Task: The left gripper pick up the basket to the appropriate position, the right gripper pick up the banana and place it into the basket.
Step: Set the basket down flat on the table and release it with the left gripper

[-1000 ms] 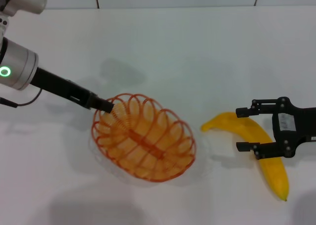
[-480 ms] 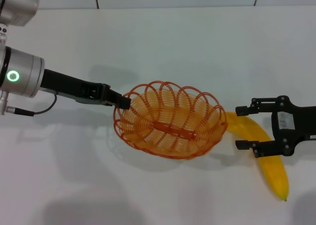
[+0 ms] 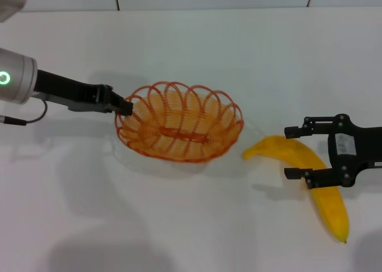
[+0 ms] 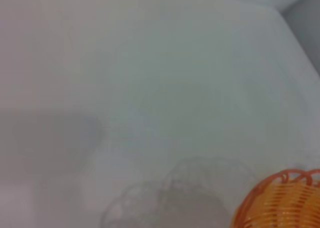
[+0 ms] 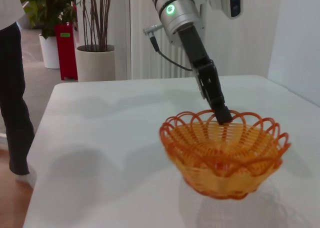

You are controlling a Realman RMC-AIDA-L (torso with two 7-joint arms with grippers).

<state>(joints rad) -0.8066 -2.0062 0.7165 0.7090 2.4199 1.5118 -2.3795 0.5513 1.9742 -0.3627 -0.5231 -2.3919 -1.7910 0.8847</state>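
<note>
The left gripper (image 3: 122,107) was clamped on the basket's (image 3: 179,129) rim at the end farthest from the banana (image 3: 310,179), apparently carrying the basket by its edge; in the right wrist view the basket seemed to ride just above the white table (image 3: 197,51), over its own shadow. The banana lay flat just beyond the basket's far end, a small gap between them. The right gripper (image 3: 298,153) hovered well above the fruit's middle, fingers spread wide, holding nothing, seemingly poised to close. The left wrist view caught only a sliver of basket. Whether the basket touched the table could not be settled.
</note>
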